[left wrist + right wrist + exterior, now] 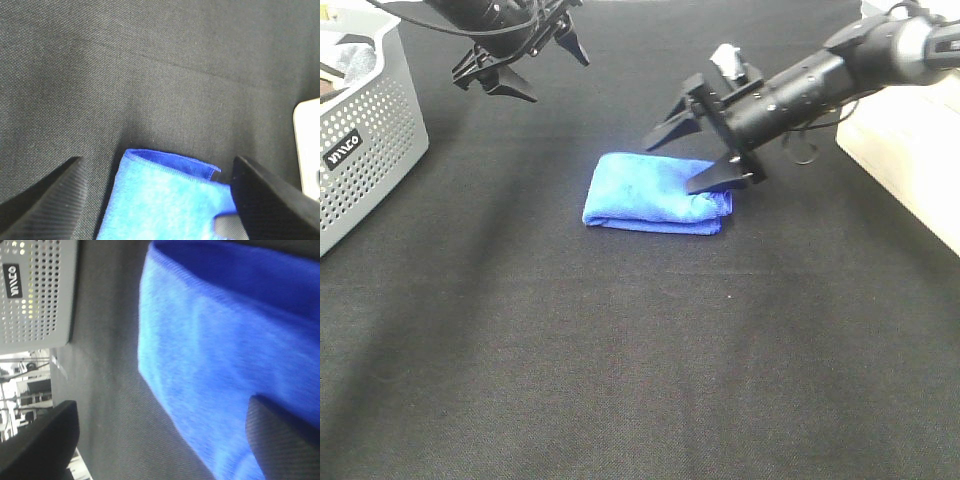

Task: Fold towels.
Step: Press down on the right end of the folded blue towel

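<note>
Nearest the high camera lies bare black tabletop (620, 380), cloth-covered, with nothing on it.

Mid-tabletop: the blue towel (655, 194) lies as a compact folded rectangle, flat, edges roughly squared, folded edge toward the left side. It looks already folded; the task seems close to done for this piece.

Right pincer (696, 152) sits over the towel's right end, spread wide, holding nothing. One finger tip is at or just above the towel's near-right corner; the other hangs past the far edge. Cannot tell whether the lower tip actually touches the cloth. The right wrist view shows the towel filling the space between the two fingers, none gripped. Judgement: the pincer is placed either to release after a fold or to press the end flat.

Farther back, left: left pincer (530, 63) hangs above the tabletop, well apart from the towel, also wide and empty. Its wrist view looks down at the towel's end between its fingers from a height. Probably held back to stay out of the right arm's way.

Far left edge: a grey perforated basket (365, 150), likely the towel bin. At right, a pale box (910, 165).
</note>
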Robot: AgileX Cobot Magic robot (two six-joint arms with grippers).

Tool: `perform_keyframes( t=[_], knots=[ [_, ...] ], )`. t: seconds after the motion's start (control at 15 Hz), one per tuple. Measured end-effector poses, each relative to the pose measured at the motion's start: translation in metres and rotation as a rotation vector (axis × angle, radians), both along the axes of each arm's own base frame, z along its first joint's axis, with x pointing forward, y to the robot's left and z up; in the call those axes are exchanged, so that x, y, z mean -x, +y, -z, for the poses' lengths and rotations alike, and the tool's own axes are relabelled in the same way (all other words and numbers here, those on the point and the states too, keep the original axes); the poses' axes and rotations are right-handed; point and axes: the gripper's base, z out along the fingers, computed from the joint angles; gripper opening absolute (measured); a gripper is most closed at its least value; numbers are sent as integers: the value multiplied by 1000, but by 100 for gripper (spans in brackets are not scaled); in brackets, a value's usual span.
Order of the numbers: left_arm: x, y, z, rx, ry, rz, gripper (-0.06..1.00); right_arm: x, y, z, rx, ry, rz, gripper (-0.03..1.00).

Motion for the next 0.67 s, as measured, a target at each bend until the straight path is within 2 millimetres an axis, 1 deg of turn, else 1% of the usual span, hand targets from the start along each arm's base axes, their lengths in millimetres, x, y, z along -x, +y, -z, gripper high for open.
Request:
perform_keyframes(
  t=[0.07, 0.27, 0.33, 0.4, 0.53, 0.6, 0.67],
  knots=[
    [0, 0, 0, -3, 2, 5, 75, -1, -9, 1, 15, 1, 3, 85],
    [0, 0, 0, -10, -5, 15, 75, 2, -18, 5, 68, 18, -31, 85],
    [0, 0, 0, -10, -3, 16, 75, 3, -20, 3, 103, 16, -41, 85],
    [1, 0, 1, -11, 3, 19, 75, 4, -22, -2, 143, 9, -49, 85],
    [2, 0, 1, -16, 16, 26, 75, 6, -28, -24, 225, -22, -50, 85],
    [4, 0, 2, -22, 28, 39, 75, 8, -32, -39, 272, -42, -43, 85],
    [4, 0, 2, -22, 28, 39, 75, 8, -32, -39, 272, -42, -43, 85]
  ],
)
